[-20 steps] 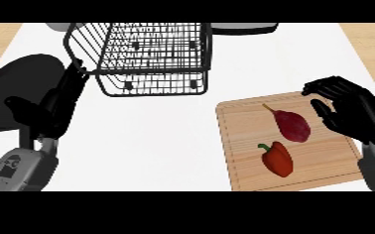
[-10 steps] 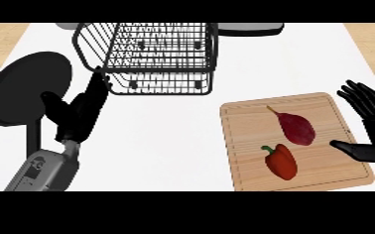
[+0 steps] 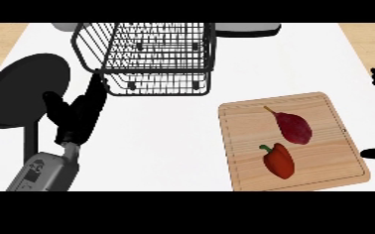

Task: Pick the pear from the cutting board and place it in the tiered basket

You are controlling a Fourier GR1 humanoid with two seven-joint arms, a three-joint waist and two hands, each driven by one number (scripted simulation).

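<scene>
Head view, looking steeply down on a white counter top [image 3: 168, 139]. Rectangular light wooden cutting board [image 3: 242, 163] lies at lower right, carrying two items that sit close together but apart. Dark red pear with a thin stem [image 3: 293, 127] rests on the upper middle of the board, stem pointing up and to the left; nothing touches it. Red bell pepper with a green stem [image 3: 279, 160] lies just below the pear, nearer the board's lower edge. Black wire tiered basket [image 3: 150, 54] stands at upper centre, well apart from the board. Left hand [image 3: 77, 114], black on a grey forearm, rises from the lower left corner with fingers straight and held together, pointing up toward the basket's lower left corner, their tips just beside its wire; whether they touch it cannot be told. It holds nothing. Round black pan [image 3: 29, 87] shows at the left edge, partly behind the left hand. Right hand [image 3: 368, 153] appears only as small dark slivers at the right edge; the state of its fingers cannot be told.
</scene>
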